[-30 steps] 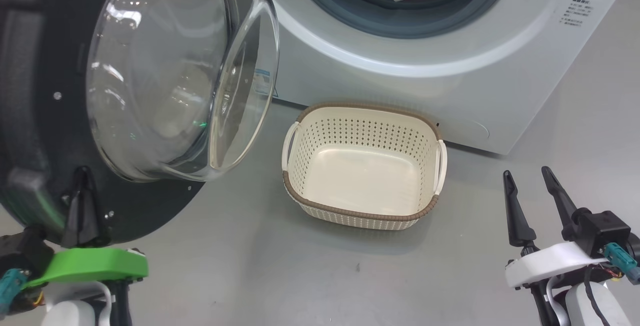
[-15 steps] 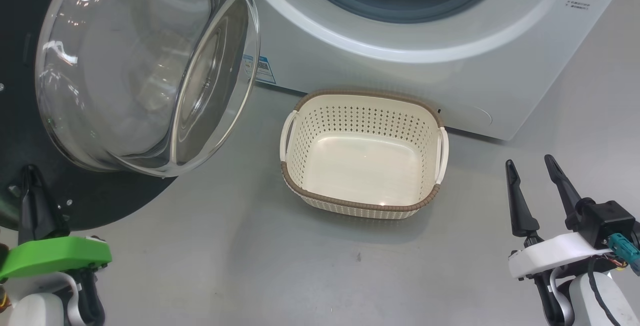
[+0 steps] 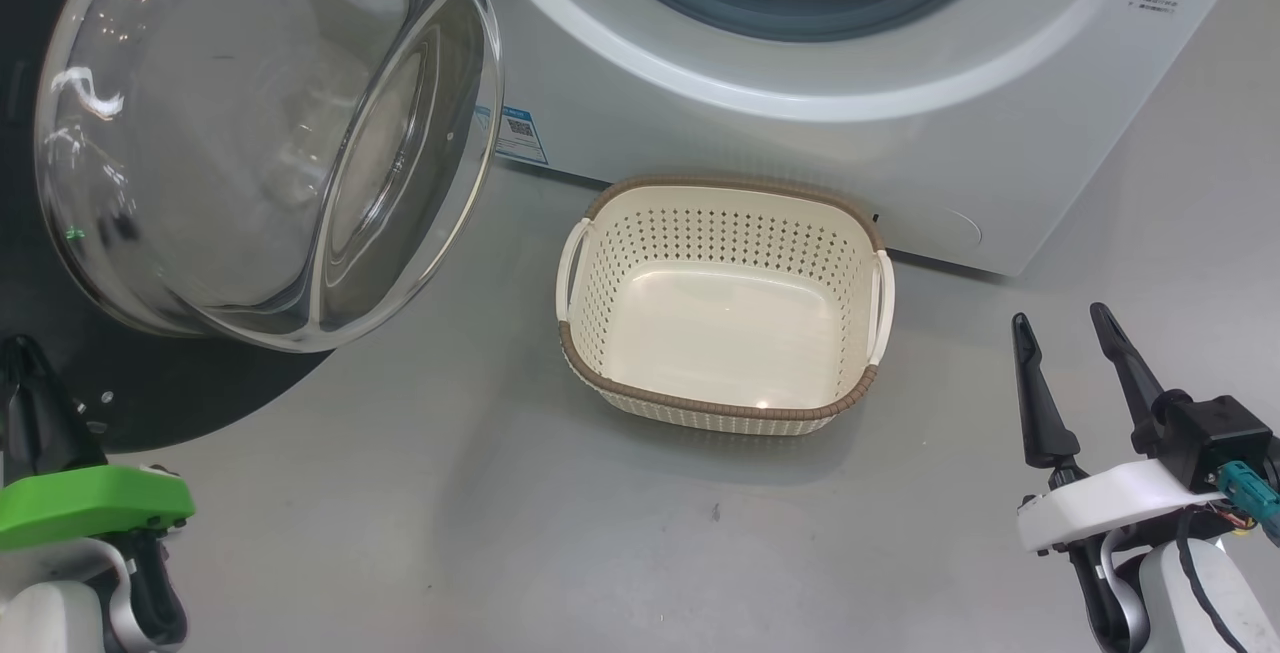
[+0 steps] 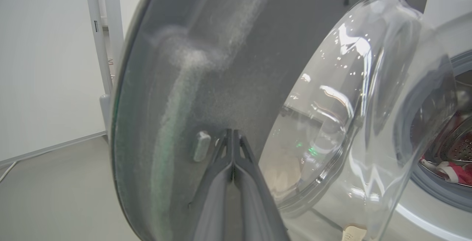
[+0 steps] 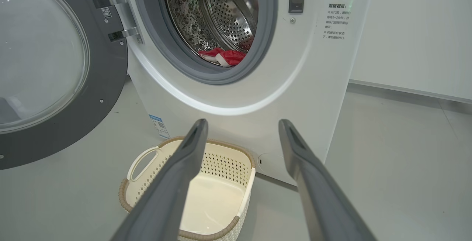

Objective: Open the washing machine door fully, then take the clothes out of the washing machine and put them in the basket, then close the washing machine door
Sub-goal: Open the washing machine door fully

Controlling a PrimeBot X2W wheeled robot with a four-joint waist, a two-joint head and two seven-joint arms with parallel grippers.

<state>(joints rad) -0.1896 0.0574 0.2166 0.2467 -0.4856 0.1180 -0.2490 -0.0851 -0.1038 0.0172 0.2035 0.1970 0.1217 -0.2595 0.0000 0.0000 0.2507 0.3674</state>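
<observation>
You are looking at a printed notice (image 5: 337,21) in dark Chinese characters, sitting on the white front of the washing machine (image 5: 313,97), right of the drum opening. In the right wrist view its heading is reading 温馨提示, and two short items, each starting with ※, are running beneath it in print too fine to read surely. Low on the machine's left front corner, a blue label (image 5: 159,123) is showing a code square and tiny print that you cannot make out. On the washing machine door (image 5: 110,67), beside the upper hinge, a small white sticker (image 5: 106,12) is carrying another code pattern, also unreadable
</observation>
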